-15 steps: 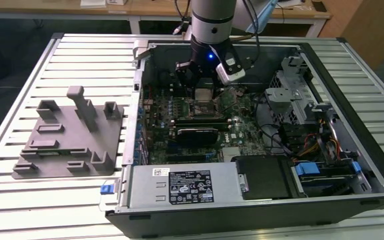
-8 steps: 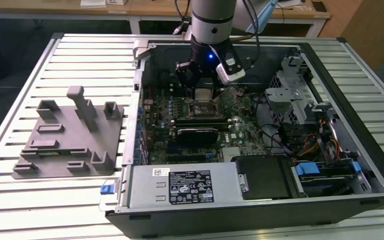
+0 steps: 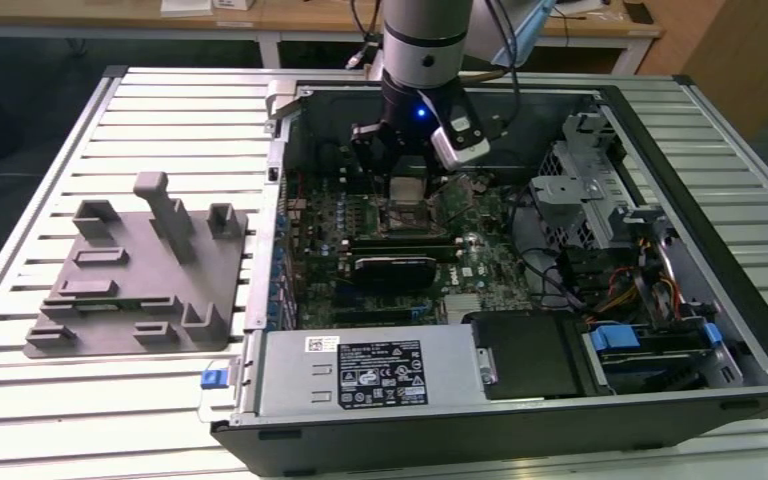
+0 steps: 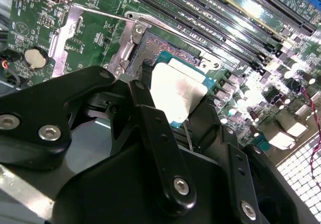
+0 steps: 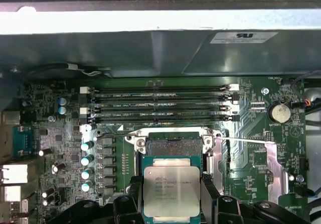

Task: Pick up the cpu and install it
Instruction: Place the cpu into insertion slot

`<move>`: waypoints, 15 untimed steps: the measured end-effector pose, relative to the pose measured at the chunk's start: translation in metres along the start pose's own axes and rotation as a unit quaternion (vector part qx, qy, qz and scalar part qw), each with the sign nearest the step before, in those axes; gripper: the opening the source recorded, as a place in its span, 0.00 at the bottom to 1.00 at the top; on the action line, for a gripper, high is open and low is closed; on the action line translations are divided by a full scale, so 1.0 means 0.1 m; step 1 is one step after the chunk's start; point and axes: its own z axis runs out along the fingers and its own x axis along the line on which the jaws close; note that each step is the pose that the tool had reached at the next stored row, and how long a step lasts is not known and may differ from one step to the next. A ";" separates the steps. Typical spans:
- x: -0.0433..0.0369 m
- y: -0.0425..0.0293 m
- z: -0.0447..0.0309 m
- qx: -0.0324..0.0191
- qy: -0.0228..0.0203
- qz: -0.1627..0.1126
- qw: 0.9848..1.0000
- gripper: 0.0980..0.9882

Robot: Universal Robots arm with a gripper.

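Exterior view, read from its left to its right: the grey fixture block [image 3: 137,275], matt moulded plastic with upright posts and shallow pockets, is lying on the ribbed metal table [image 3: 37,400], well apart from my work. The open computer case [image 3: 758,330] is sitting beside it with its green motherboard [image 3: 471,265] facing up. I am hanging my gripper [image 3: 408,165] inside the case, jaws clamped on the cpu [image 3: 408,189] by two opposite edges, just above the socket [image 3: 408,213]. In the first wrist view the cpu [image 5: 171,191] is showing as a flat square, a satin silver-grey lid on a pale-edged green board, with my black fingers [image 5: 135,199] flanking it. The socket [image 5: 173,147] is lying open beyond, a dark grid inside a bright steel frame, beside four long black memory slots [image 5: 158,103]. Whether the chip is clear of the socket or already grazing it, I cannot tell from these angles. In my judgement the step is going well only if I am holding the chip level, squaring its edges to the frame and avoiding any sideways slide, since the contacts are probably fine and easily bent. At the exterior view's right, the perforated steel drive cage [image 3: 598,190] is standing near the case wall.
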 end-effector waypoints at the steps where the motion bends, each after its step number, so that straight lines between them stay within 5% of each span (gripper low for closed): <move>1: 0.000 0.000 0.000 0.000 0.000 0.007 1.000 0.50; 7: 0.000 0.000 0.001 0.001 -0.002 0.050 0.999 0.50; 15: 0.000 0.000 0.002 0.001 -0.003 0.099 0.995 0.50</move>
